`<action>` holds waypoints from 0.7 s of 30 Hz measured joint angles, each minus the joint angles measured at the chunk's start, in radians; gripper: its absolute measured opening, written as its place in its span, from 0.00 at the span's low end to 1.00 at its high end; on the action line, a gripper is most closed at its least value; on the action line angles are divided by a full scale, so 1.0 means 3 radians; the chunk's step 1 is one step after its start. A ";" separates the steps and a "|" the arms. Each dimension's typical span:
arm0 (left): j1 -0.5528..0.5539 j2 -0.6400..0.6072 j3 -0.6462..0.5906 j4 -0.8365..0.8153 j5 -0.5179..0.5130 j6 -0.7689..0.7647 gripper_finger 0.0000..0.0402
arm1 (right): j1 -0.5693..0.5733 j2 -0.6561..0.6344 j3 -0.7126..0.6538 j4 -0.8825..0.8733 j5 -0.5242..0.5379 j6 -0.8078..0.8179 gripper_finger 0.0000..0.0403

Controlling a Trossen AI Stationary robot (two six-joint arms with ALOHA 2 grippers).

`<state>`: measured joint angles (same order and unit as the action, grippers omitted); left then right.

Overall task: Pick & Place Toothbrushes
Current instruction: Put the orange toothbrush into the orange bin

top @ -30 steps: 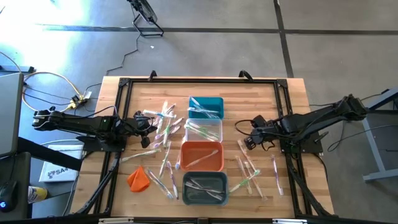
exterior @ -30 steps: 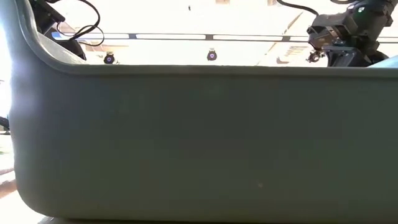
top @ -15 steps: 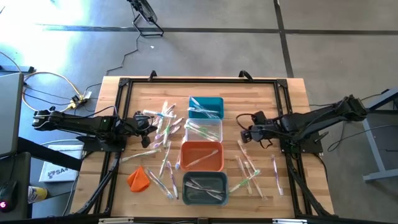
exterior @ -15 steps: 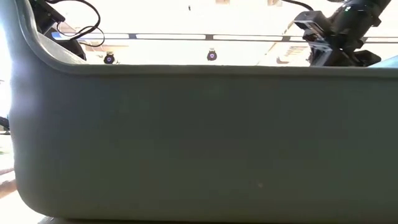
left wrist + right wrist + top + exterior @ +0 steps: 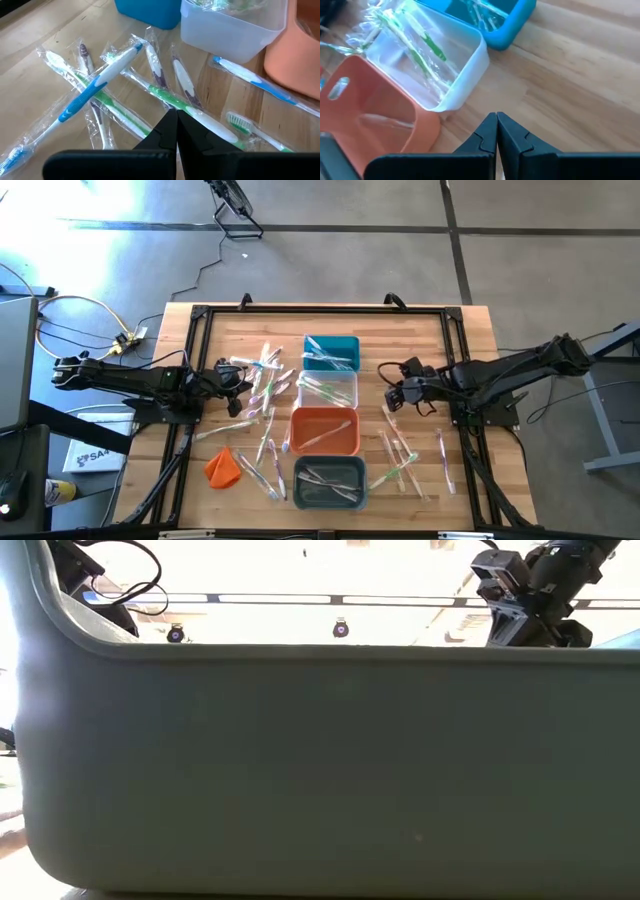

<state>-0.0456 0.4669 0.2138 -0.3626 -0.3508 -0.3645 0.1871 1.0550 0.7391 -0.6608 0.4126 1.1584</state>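
Many wrapped toothbrushes (image 5: 262, 385) lie crossed on the wood left of a column of bins; more toothbrushes (image 5: 402, 452) lie to its right. My left gripper (image 5: 243, 380) is shut with nothing in it, its tips (image 5: 176, 114) over a green-and-white toothbrush (image 5: 197, 114) in the left pile. My right gripper (image 5: 392, 393) is shut, holds nothing and hangs over bare wood (image 5: 560, 85) beside the clear bin (image 5: 465, 65). That bin holds green toothbrushes (image 5: 422, 42).
The bins stand far to near: teal (image 5: 331, 352), clear (image 5: 328, 389), orange (image 5: 325, 430), grey (image 5: 329, 482), each with toothbrushes inside. An orange lump (image 5: 222, 466) lies near left. The grey bin's wall (image 5: 320, 770) fills the low view. A black frame (image 5: 190, 340) borders the table.
My right gripper has tipped upward, and its tips have swung a little toward the table's far edge, staying shut. Nothing on the table has moved.
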 joint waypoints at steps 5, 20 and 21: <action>0.0000 0.0001 0.0000 0.0001 0.0000 -0.0014 0.00 | 0.0002 0.0023 0.0000 -0.0017 -0.0222 0.0228 0.00; 0.0000 0.0001 0.0000 -0.0013 -0.0003 -0.0024 0.00 | 0.0034 0.0679 0.0145 -0.0337 -0.1062 0.0263 0.00; -0.0001 0.0001 0.0000 -0.0014 -0.0003 -0.0023 0.00 | 0.0041 0.0727 0.0145 -0.0362 -0.1131 0.0265 0.00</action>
<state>-0.0459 0.4671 0.2138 -0.3668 -0.3515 -0.3714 0.1996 1.2729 0.7826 -0.7695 0.0734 1.2379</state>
